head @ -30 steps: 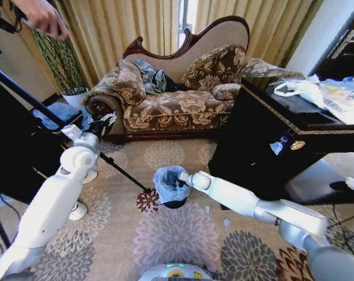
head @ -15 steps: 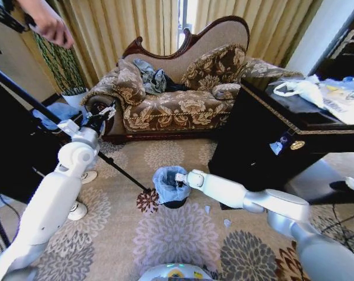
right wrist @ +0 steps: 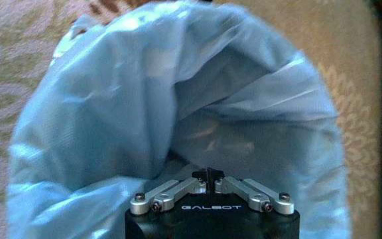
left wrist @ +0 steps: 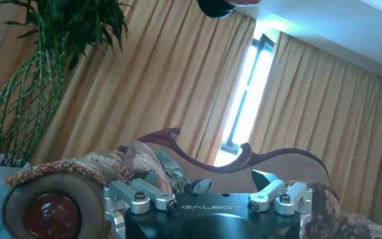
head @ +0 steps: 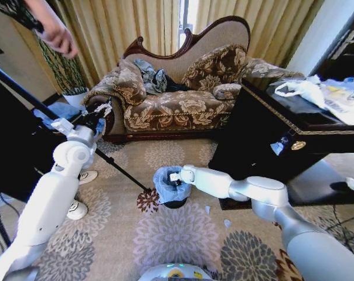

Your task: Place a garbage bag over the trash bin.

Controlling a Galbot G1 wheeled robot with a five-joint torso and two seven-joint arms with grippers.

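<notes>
Plenty of open carpet [head: 183, 234] around the bin [head: 174, 203], with a dark cabinet [head: 271, 140] off to one side. Right claw [head: 174, 177] sits over the bin mouth, fingers pressed together, the bag [head: 165, 184] draped over the rim right below it. Left claw [left wrist: 208, 186] is spread, raised near the sofa [head: 177, 99] arm, well away from the bin.
</notes>
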